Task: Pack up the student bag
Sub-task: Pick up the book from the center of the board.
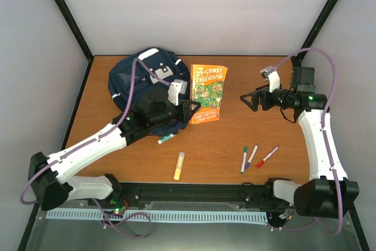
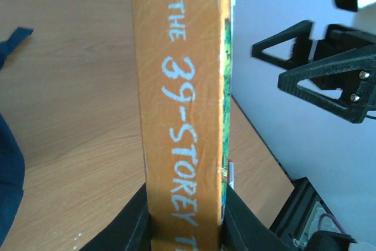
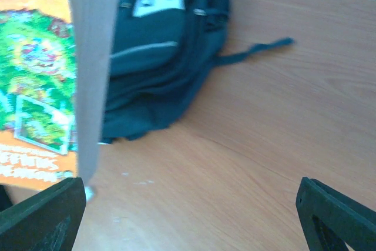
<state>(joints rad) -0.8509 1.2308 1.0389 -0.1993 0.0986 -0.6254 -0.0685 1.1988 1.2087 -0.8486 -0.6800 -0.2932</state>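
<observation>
The navy student bag (image 1: pixel 147 77) lies at the back left of the table and also shows in the right wrist view (image 3: pixel 158 57). An orange book, "The 39-Storey Treehouse" (image 1: pixel 209 93), sits just right of it. My left gripper (image 1: pixel 191 110) is shut on the book's spine (image 2: pixel 182 116) near its lower end, with a finger on each cover. My right gripper (image 1: pixel 247 99) is wide open and empty just right of the book. In its own view its fingers (image 3: pixel 41 216) frame bare table, with the book's page edge (image 3: pixel 91 74) at the left.
A green marker (image 1: pixel 166 139) lies under the left wrist. A yellow highlighter (image 1: pixel 179 166) lies near the front centre. A green pen (image 1: pixel 243 159), a purple pen (image 1: pixel 251 157) and a red pen (image 1: pixel 267 157) lie at the front right. White walls enclose the table.
</observation>
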